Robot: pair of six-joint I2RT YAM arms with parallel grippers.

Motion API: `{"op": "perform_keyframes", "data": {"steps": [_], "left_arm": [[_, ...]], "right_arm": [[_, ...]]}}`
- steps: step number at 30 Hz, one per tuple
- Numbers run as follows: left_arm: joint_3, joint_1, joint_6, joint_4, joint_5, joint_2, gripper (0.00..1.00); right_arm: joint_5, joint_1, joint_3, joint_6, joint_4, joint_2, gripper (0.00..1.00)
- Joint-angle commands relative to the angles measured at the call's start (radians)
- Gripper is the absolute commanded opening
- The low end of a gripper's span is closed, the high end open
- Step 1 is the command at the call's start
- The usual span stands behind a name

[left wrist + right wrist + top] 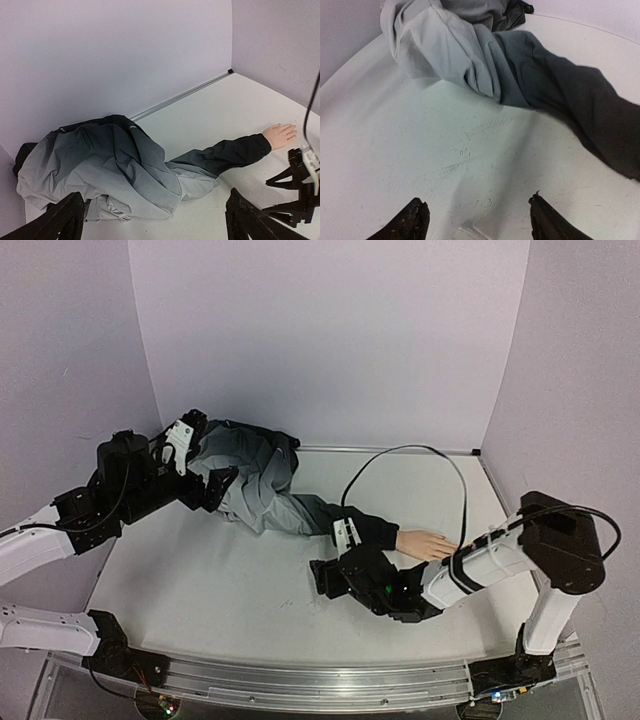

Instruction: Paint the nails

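Observation:
A pale mannequin hand (425,545) lies flat on the white table, sticking out of the dark sleeve (365,527) of a crumpled grey jacket (250,475). The left wrist view also shows the hand (280,135); its nails are too small to make out. My right gripper (322,578) hovers low over the table just in front of the sleeve, left of the hand. Its jaws stand open (477,220), and a small clear thing (470,232) lies on the table between them at the frame's bottom edge. My left gripper (210,488) is open (157,222) by the jacket's left end, holding nothing.
Lilac walls close the table on the left, back and right. A black cable (420,455) arcs over the table behind the hand. The right arm's forearm (480,570) crosses just in front of the hand.

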State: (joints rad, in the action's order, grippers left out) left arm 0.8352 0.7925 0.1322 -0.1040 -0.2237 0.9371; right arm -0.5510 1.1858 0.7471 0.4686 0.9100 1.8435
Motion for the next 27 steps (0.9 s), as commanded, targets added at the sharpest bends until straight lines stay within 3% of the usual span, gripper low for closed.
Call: {"op": "perform_keyframes", "data": {"steps": [1, 5, 10, 16, 27], "left_arm": [[0.017, -0.101, -0.097, 0.033, -0.012, -0.002, 0.99], [0.03, -0.22, -0.118, 0.011, -0.003, -0.029, 0.99], [0.037, -0.377, -0.119, -0.003, -0.011, -0.071, 0.99], [0.034, -0.448, -0.087, -0.005, -0.028, -0.086, 0.99], [0.032, -0.463, -0.075, -0.002, 0.009, -0.08, 0.99]], "right_arm": [[-0.046, -0.057, 0.095, -0.021, -0.216, -0.21, 0.76], [-0.005, -0.159, 0.105, -0.038, -0.367, -0.4, 0.88], [0.138, -0.44, 0.088, -0.082, -0.52, -0.576, 0.94], [0.364, -0.806, 0.022, -0.152, -0.569, -0.734, 0.98], [0.351, -0.855, 0.004, -0.159, -0.609, -0.903, 0.98]]}}
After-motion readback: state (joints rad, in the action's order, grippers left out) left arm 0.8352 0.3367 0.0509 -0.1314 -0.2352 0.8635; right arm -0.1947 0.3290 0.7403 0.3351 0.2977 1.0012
